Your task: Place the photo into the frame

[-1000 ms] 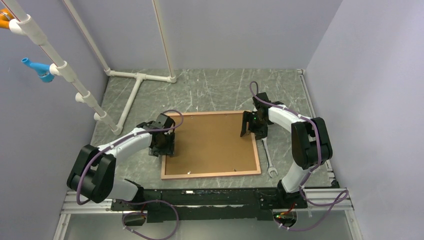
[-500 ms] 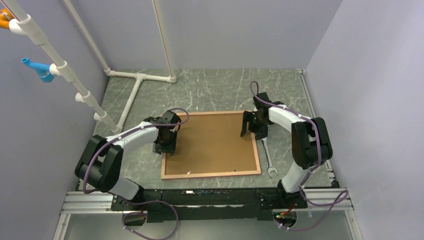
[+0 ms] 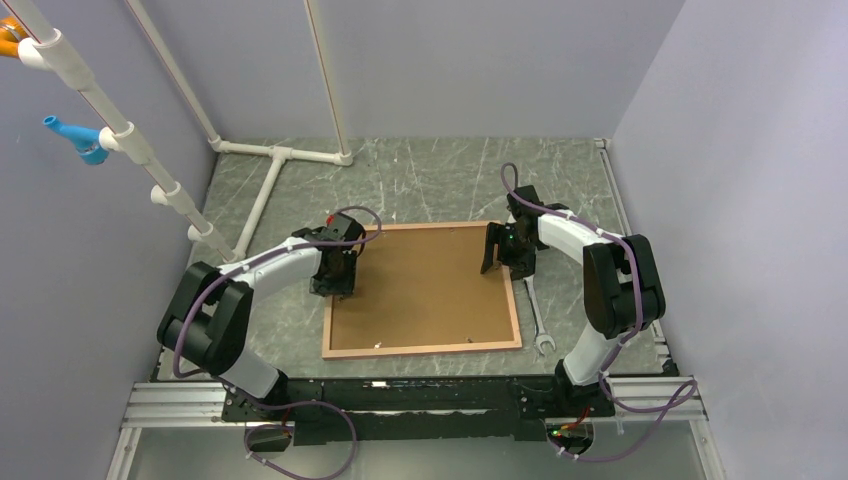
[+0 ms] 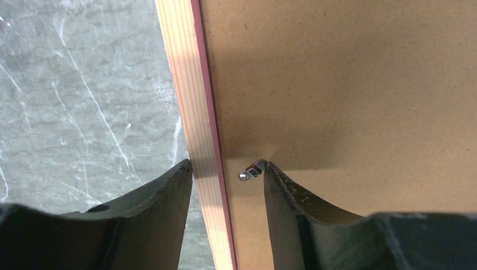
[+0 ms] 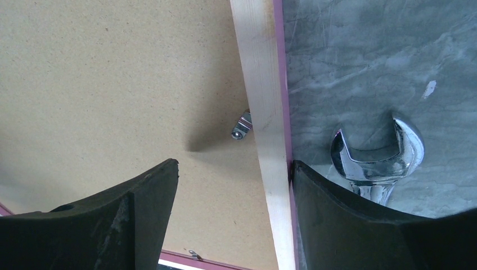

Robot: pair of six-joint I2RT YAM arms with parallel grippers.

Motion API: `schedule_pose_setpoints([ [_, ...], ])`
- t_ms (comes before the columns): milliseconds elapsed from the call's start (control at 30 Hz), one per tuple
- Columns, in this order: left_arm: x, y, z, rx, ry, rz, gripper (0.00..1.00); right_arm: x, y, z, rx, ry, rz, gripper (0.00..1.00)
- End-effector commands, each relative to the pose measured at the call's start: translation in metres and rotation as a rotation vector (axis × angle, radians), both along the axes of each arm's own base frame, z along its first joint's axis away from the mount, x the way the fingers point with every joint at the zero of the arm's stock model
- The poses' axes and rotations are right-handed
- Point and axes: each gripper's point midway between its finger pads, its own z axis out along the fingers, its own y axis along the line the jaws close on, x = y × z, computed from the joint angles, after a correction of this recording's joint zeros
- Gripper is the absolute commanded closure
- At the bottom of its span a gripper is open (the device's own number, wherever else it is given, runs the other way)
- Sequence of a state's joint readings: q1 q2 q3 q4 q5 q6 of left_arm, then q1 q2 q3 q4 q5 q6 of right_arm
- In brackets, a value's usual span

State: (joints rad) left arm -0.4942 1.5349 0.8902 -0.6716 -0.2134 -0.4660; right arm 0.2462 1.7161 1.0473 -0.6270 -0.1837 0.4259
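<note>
Starting at the left: there's a white pipe stand (image 3: 262, 195) lying across the back-left part of the grey marbled desk (image 3: 420, 180), well apart from everything else.

The left arm reaches in to the left rail of the frame (image 3: 420, 350). The frame lies flat on the desk about mid-way between the two arms, back side up, with a brown backing board (image 3: 425, 285) filling it edge to edge. The left claw (image 3: 335, 282) is spread and straddles that rail. On its wrist cam the left claw (image 4: 228, 169) has one finger (image 4: 163, 197) out over the bare desk, right at the outer edge of the frame (image 4: 188, 84), and the other finger (image 4: 287, 197) over the backing board (image 4: 337, 84). A small metal clip (image 4: 252, 170) sits on the board just beside the rail, and its tip is right at that inner finger. Can't tell if they actually touch.

Over on the right it's a mirror of that. The right claw (image 3: 505, 258) is spread wide over the right rail. From its own cam, the right claw (image 5: 233, 169) has one finger (image 5: 140, 202) above the backing board (image 5: 112, 67), and the other (image 5: 337, 208) up against the outer side of the frame (image 5: 259, 67). Another little clip (image 5: 242, 125) pokes out from the rail onto the board, sitting in the gap between the fingers and apart from both.

Furthest right, a shiny open-end wrench (image 3: 538, 320) lies on the desk just beside the frame's right rail. On the right wrist cam the wrench (image 5: 374, 154) has its open head next to that outer finger.
</note>
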Motion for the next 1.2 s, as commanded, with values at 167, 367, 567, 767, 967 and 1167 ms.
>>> schedule_pose_setpoints([
  [167, 0.017, 0.012, -0.001, 0.020, -0.054, 0.075, 0.47, -0.001, 0.009, 0.004, 0.050, -0.011, 0.017, 0.25],
  [367, 0.010, 0.014, -0.004, 0.000, -0.046, 0.055, 0.51, 0.001, 0.008, 0.004, 0.049, -0.015, 0.014, 0.25],
  [567, -0.004, 0.019, -0.009, -0.005, -0.038, 0.051, 0.51, 0.001, 0.010, 0.002, 0.060, -0.010, 0.013, 0.25],
  [767, -0.017, 0.023, -0.019, -0.003, -0.005, 0.056, 0.56, 0.001, 0.010, 0.003, 0.056, -0.011, 0.014, 0.25],
  [967, -0.020, 0.033, -0.008, 0.033, -0.027, 0.086, 0.59, 0.001, 0.011, 0.003, 0.062, -0.011, 0.015, 0.25],
  [1167, -0.018, 0.038, 0.005, 0.052, -0.056, 0.120, 0.68, 0.000, 0.013, 0.003, 0.076, -0.008, 0.016, 0.25],
])
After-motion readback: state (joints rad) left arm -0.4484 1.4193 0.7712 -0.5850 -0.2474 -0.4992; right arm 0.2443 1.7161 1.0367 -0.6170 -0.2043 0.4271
